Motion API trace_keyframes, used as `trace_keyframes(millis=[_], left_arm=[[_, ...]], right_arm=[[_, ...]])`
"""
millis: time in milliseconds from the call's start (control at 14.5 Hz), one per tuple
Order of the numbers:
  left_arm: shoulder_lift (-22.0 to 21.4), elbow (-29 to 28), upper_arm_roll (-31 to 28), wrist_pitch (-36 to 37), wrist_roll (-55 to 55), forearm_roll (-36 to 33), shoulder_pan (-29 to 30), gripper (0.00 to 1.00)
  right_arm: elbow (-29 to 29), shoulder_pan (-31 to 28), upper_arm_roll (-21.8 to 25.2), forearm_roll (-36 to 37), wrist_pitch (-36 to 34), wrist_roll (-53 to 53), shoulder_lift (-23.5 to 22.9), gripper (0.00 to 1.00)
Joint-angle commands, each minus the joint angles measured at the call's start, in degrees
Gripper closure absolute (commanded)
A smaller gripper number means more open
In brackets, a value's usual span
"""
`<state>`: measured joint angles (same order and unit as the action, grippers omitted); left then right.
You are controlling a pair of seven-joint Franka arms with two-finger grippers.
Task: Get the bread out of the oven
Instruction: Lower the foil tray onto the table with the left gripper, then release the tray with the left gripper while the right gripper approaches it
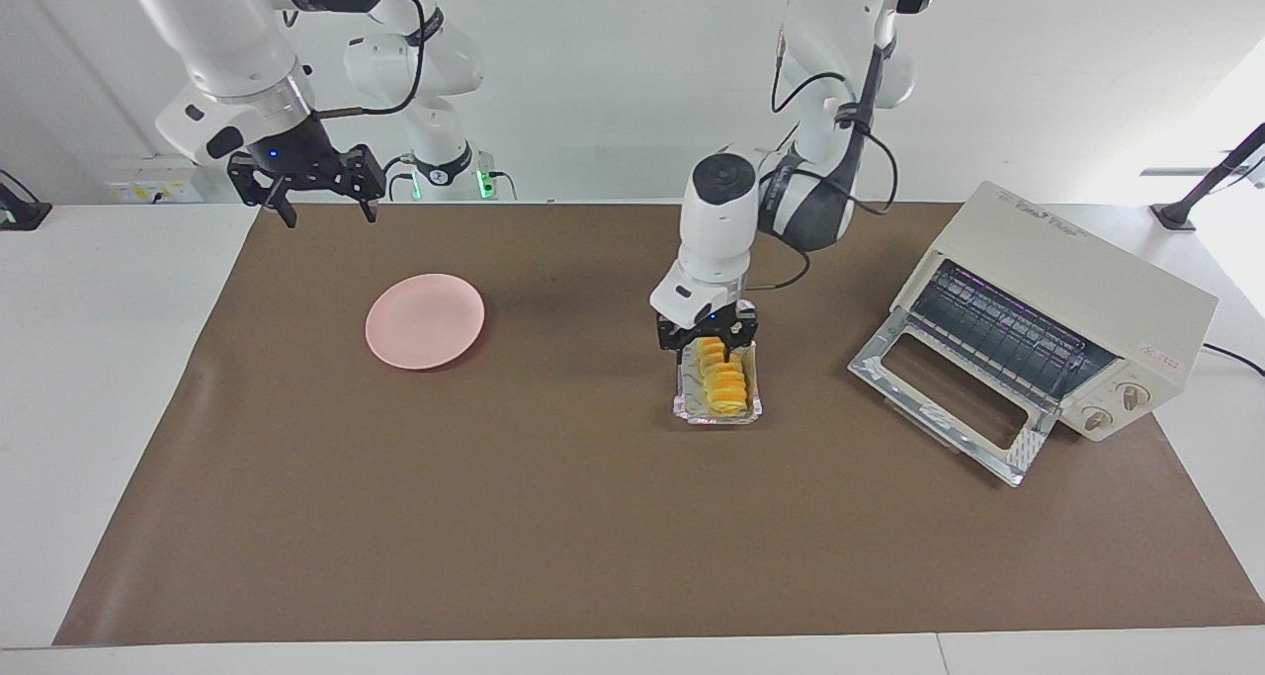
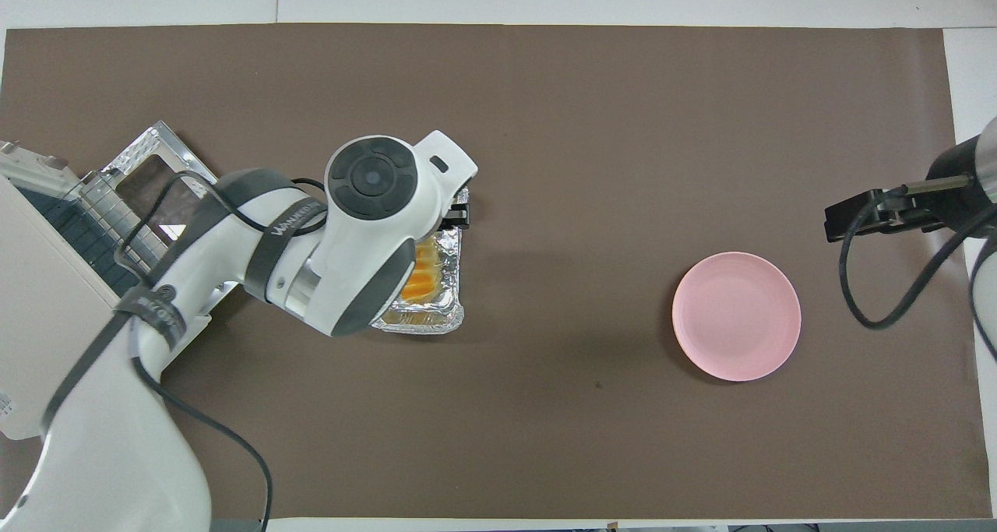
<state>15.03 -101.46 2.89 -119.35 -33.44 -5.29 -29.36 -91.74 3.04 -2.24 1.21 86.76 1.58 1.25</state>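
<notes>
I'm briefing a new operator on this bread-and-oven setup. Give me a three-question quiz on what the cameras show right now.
1. True or false: the bread lies in the foil tray on the mat, outside the oven.
2. Which arm's gripper is over the foil tray? A) left B) right
3. Fill in: the oven's door is ____.

Key
1. True. The loaf sits in the tray between the pink plate and the oven.
2. A. The left gripper is right over the tray's end farther from the robots, fingers opening above the tray; the right gripper waits open in the air near the table's edge at the right arm's end.
3. Open, folded down onto the mat.
</notes>
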Motion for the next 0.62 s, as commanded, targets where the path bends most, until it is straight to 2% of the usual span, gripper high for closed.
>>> trace_keyframes(millis=[0, 344, 550], left_arm=[[-8.33, -1.72, 0.18, 8.49, 1.62, 0.9, 7.1, 0.0], [-17.21, -1.72, 0.18, 20.62, 17.68, 0.9, 18.97, 0.0], [-20.91, -1.72, 0.01, 26.26, 22.54, 3.0, 22.68, 0.0]], right_arm=[[-5.19, 5.55, -0.31, -0.15, 6.3, 8.84, 0.52, 0.0], [-3.54, 21.36, -0.31, -0.41, 18.16, 33.69, -11.33, 0.0], [3.21, 27.18, -0.31, -0.15, 21.44, 44.54, -20.72, 0.0]])
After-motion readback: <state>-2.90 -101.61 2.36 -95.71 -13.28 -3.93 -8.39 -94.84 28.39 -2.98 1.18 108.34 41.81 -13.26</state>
